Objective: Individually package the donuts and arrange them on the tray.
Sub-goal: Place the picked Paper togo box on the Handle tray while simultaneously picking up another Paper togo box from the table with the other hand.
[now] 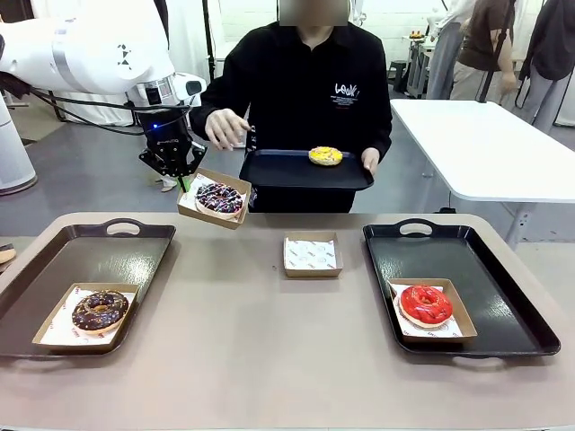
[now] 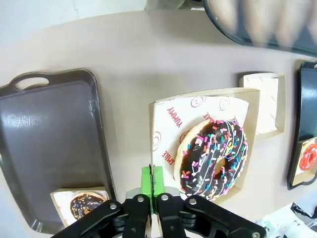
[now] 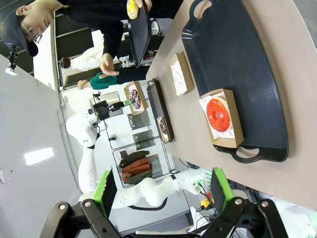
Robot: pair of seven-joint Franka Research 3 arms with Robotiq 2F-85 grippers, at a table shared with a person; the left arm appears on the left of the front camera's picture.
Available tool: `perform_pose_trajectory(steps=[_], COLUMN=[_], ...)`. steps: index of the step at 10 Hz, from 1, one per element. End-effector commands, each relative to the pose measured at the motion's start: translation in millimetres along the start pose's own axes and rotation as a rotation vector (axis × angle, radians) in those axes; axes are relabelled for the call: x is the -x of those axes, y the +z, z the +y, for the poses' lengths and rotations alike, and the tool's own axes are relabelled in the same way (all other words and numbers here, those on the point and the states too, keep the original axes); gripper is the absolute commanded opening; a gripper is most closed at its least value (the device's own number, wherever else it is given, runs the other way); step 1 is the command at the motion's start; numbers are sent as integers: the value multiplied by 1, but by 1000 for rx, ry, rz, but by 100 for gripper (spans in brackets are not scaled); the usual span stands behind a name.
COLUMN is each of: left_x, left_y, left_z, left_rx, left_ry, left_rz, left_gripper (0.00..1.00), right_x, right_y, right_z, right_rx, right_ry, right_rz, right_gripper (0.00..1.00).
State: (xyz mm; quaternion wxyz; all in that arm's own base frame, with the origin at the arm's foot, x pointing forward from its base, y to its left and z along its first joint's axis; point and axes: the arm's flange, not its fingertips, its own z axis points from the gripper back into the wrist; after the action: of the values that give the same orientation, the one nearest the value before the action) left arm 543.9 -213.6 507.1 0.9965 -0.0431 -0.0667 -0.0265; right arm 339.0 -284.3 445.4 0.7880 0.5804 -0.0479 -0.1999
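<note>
l tray [image 1: 63, 260], near left: choc donut [image 1: 100, 310] boxed at its near end. l gripper [image 1: 185, 182] clamped tight on the edge of a box [image 1: 238, 187], holding it tilted above the far-left table [image 1: 269, 359]; sprinkle donut [image 1: 219, 198] sits in it. far mid: person [image 1: 296, 81] holds a black tray [image 1: 269, 171] w/ yellow donut [image 1: 325, 156] on it, unboxed. empty box [image 1: 312, 254] mid table. r tray [image 1: 503, 296]: red donut [image 1: 425, 303] boxed, near end. r gripper [image 3: 161, 191] jaws wide apart, nothing btwn them.
</note>
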Motion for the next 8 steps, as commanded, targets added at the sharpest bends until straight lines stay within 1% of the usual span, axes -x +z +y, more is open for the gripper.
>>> perform_pose_trajectory(steps=[1, 8], left_x=[2, 2], left_y=[0, 0], left_z=[3, 3], left_rx=[-2, -2], left_ry=[-2, -2], left_rz=[0, 0], left_gripper=[0, 0], right_x=[0, 0], right_y=[1, 1], right_z=[2, 2], right_rx=[-9, -9], right_ry=[4, 4], right_rz=[2, 2], right_gripper=[100, 100])
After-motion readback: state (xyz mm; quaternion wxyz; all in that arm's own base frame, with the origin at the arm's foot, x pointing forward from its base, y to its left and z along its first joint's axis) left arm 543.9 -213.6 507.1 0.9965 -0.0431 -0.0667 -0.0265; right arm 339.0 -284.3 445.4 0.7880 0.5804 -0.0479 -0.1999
